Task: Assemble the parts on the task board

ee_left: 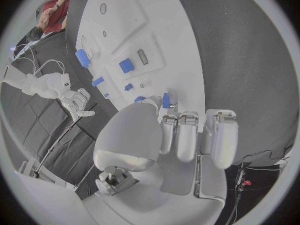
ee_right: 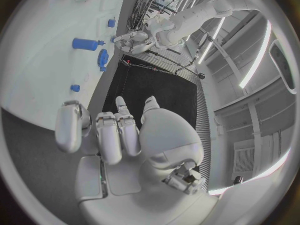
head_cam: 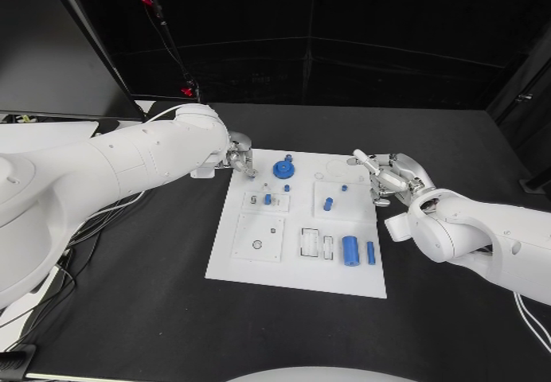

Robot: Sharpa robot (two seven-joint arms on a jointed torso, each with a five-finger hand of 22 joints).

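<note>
The white task board lies in the middle of the black table. At its far end sits a blue gear. Small blue pieces stand in the middle blocks, and two blue cylinders lie near the right edge. My left hand hovers at the board's far left corner with a small blue piece held between its thumb and fingertip. Blue of the gear shows just past its fingertips. My right hand hovers at the far right edge, its fingers loosely apart and holding nothing.
Bare black table surrounds the board on all sides. A dark monitor stands at the back left, with cables trailing under my left arm. A small red light glows beyond the table's far edge.
</note>
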